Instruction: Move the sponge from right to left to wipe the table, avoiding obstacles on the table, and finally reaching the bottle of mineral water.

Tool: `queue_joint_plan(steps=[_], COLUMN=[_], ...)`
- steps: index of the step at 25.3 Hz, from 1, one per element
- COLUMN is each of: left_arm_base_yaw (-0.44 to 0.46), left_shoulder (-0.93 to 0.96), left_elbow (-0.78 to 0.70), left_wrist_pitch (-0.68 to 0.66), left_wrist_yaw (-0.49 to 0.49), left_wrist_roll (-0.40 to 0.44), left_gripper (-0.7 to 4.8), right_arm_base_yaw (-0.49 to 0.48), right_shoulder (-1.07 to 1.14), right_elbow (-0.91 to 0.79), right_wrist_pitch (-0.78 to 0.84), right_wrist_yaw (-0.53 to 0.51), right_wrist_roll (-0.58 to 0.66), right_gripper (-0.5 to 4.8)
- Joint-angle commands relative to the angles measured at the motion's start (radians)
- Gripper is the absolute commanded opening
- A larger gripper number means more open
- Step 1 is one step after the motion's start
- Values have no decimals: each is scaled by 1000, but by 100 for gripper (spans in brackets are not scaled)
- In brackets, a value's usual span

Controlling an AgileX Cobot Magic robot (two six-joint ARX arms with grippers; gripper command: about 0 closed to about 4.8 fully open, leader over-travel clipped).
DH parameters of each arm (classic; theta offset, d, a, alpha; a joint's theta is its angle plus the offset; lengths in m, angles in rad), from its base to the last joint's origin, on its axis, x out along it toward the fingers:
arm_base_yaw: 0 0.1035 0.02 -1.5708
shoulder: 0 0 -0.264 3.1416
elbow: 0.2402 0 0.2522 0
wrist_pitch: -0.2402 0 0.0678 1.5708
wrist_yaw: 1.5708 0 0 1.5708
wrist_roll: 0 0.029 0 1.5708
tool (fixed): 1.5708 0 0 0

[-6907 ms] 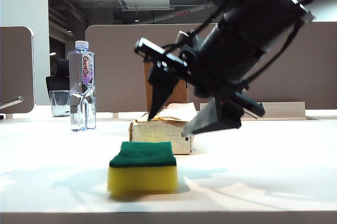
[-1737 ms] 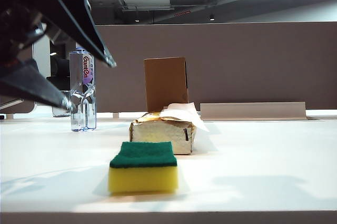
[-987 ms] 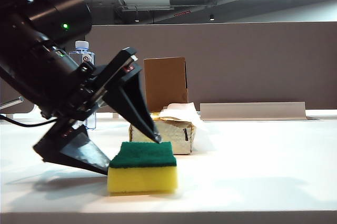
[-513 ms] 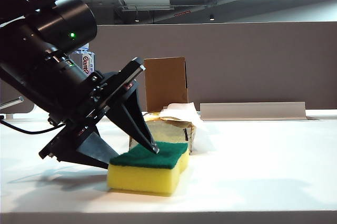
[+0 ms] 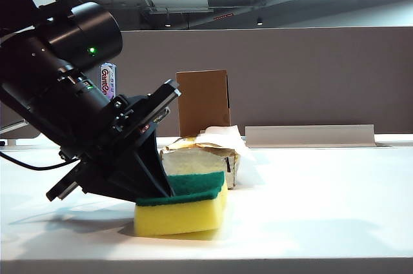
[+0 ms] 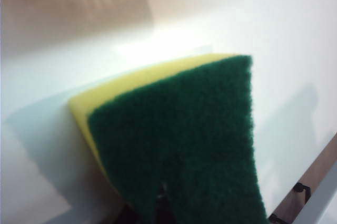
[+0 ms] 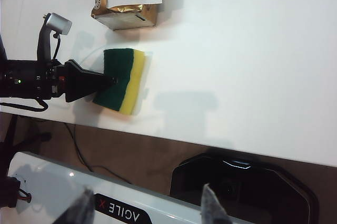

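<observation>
The yellow foam sponge with green scouring layer [image 5: 181, 206] is clamped low left of centre by the closed left gripper [image 5: 151, 187]; the right gripper [image 7: 145, 208] is held part-open and empty, well apart.

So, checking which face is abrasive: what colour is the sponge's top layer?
Dark green over yellow sponge; left wrist view.

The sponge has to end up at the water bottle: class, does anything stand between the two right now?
Only the left gripper, shut on the sponge, and its arm fill that stretch. The tissue pack and cardboard box stand behind the sponge, off the path. The bottle shows just its label.
</observation>
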Motion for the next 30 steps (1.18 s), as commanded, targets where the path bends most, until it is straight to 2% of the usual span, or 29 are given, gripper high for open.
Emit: queue_joint_plan(steps=[1, 11, 15, 19, 26, 30], left_arm_base_yaw=[0, 2, 23, 76, 175, 272], left_shoulder=[4, -21, -22, -47, -103, -147], left_elbow=[-6, -6, -7, -8, -18, -82], left_wrist_pitch=[-85, -177, -238, -259, -340, -354], left_wrist_yaw=[-50, -153, -154, -159, -173, -170], left_wrist_roll=[26, 81, 116, 132, 213, 235], left_gripper=[-6, -6, -6, -6, -6, -6], right_arm_base_yaw=[0, 0, 0, 0, 0, 0], right_shoulder=[-2, -2, -2, -2, -2, -2], right_elbow=[4, 4, 4, 4, 4, 4], right_wrist_pitch=[7, 7, 7, 7, 7, 8], right_wrist_yaw=[-2, -2, -2, -2, -2, -2], right_wrist_roll=[0, -1, -1, -1, -1, -1], right_gripper=[261, 261, 261, 261, 261, 261])
